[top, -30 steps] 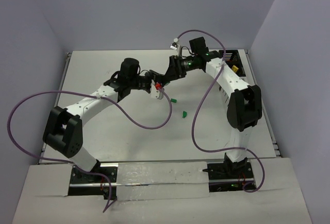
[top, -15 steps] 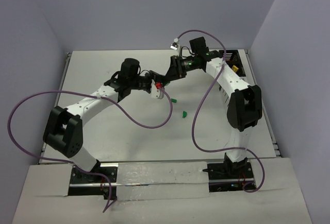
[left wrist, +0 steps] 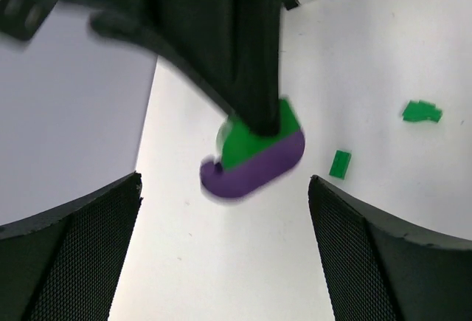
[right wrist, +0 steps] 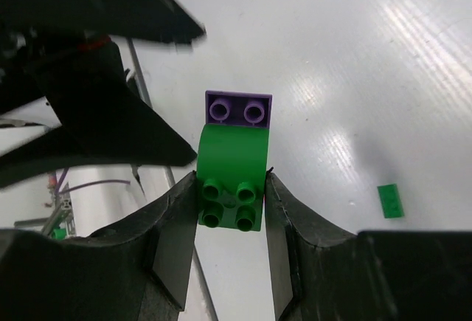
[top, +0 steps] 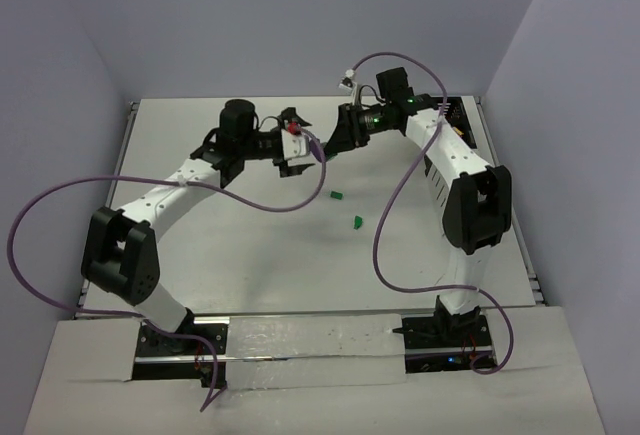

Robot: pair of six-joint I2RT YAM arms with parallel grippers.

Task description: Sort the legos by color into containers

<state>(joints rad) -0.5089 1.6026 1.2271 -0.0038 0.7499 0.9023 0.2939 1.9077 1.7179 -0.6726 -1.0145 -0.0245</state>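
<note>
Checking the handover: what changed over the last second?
The left pincer opened and moved toward the table's far side; the right pincer alone grips the joined green lego and purple lego. The two loose green legos stayed put.

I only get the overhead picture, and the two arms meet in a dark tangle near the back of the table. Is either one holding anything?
Observer: Yes. The right wrist camera shows the right pincer shut on a green rounded lego, squeezed from both sides.
Visitor: Only green?
Observer: No. A purple lego with two studs showing is stuck to its far end.
Visitor: What about the left arm?
Observer: Its own camera shows the left pincer wide open and gripping nothing. The green and purple pair sits ahead of it, in the other pincer's grip.
</note>
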